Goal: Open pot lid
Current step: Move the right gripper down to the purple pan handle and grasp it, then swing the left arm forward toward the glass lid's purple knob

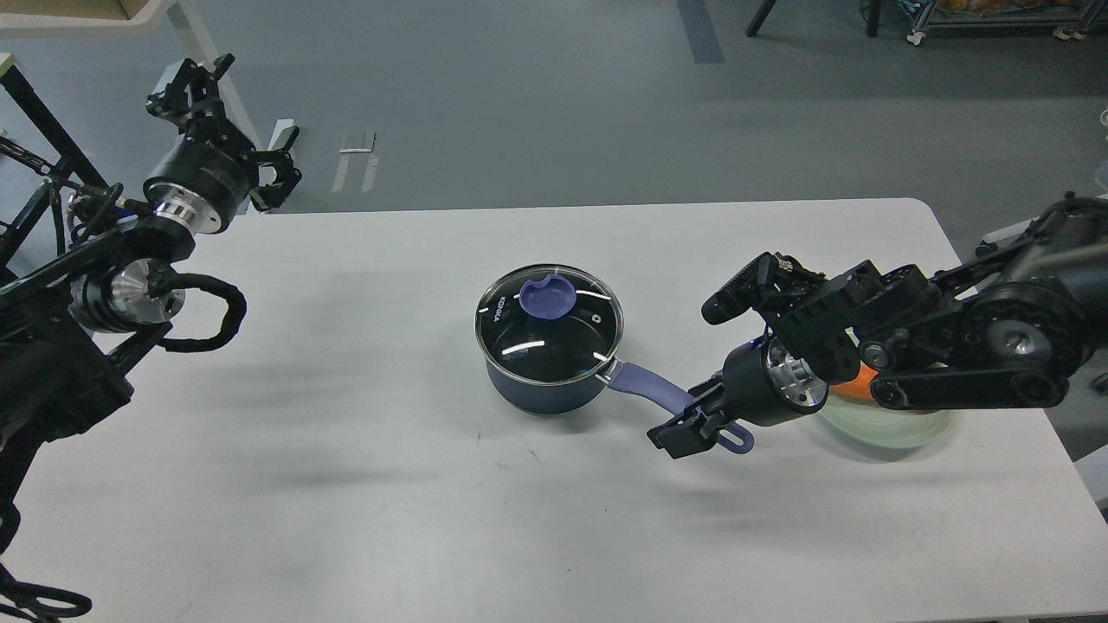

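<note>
L gripper (227, 121) hung off the white bench (346, 484) far-left, fingers spread. Dark-blue saucepan (541, 389) sat mid-bench w/ clear glass lid (549, 324) on. R gripper (692, 427) over lavender handle end, jaw state unclear; arm hid most of pale green plate (900, 428).

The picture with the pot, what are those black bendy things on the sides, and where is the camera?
Those are a robot's two arms, and the camera sits in its head, looking down at a white table. Each arm ends in a gripper with two jaws. The right gripper is down by the far end of the pot's purple handle; whether it is gripping, I can't tell. The left gripper is raised off beyond the table's corner, holding nothing. The blue pot has its glass lid on. Behind the right arm is a green plate with something orange on it.
</note>
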`<state>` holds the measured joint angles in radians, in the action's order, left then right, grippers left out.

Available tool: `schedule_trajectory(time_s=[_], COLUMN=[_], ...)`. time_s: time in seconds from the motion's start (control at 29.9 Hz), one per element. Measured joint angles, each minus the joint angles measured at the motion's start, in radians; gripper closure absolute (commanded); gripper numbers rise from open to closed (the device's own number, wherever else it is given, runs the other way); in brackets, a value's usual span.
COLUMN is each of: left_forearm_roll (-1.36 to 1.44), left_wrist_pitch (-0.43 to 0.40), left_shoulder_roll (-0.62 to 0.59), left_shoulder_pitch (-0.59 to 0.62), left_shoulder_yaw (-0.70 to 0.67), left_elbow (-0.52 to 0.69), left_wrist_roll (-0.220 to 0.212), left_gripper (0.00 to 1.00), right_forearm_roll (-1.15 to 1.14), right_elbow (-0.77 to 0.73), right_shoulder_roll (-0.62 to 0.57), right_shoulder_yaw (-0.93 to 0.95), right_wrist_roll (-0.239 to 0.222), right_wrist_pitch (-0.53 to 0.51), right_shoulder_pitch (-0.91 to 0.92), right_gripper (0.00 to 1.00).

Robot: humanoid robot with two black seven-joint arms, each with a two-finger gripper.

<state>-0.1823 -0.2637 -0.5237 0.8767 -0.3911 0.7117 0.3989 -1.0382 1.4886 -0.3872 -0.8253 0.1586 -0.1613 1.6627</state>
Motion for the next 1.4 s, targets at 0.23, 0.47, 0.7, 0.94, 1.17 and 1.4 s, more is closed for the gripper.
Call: schedule_trajectory(time_s=[0.23, 0.47, 0.7, 0.94, 1.17, 1.4], left_forearm_roll=[0.000, 0.000, 0.000, 0.004, 0.066, 0.317], left_wrist_pitch=[0.000, -0.001, -0.016, -0.018, -0.019, -0.017], left_shoulder_roll=[-0.012, -0.016, -0.021, -0.033, -0.030, 0.017], left_shoulder_pitch=[0.007, 0.012, 0.013, 0.019, 0.055, 0.150], left_shoulder_yaw=[-0.002, -0.002, 0.000, 0.000, 0.000, 0.002], left_elbow=[0.001, 0.002, 0.002, 0.002, 0.001, 0.019], left_wrist_roll=[0.000, 0.000, 0.000, -0.004, -0.023, -0.018], left_gripper=[0.01, 0.01, 0.01, 0.01, 0.01, 0.01], right_forearm_roll=[0.006, 0.008, 0.018, 0.027, 0.027, 0.027], right_elbow=[0.004, 0.010, 0.022, 0.023, 0.027, 0.026], right_shoulder_roll=[-0.016, -0.017, -0.017, -0.016, -0.014, -0.009], right_shoulder_yaw=[-0.002, 0.000, 0.003, 0.003, 0.002, 0.004], right_wrist_roll=[-0.004, -0.012, -0.014, -0.015, -0.014, -0.014], right_wrist_pitch=[0.000, -0.001, -0.001, 0.000, 0.000, -0.001], right_shoulder_pitch=[0.006, 0.012, 0.021, 0.025, 0.026, 0.026], right_gripper=[0.38, 0.52, 0.61, 0.64, 0.69, 0.70])
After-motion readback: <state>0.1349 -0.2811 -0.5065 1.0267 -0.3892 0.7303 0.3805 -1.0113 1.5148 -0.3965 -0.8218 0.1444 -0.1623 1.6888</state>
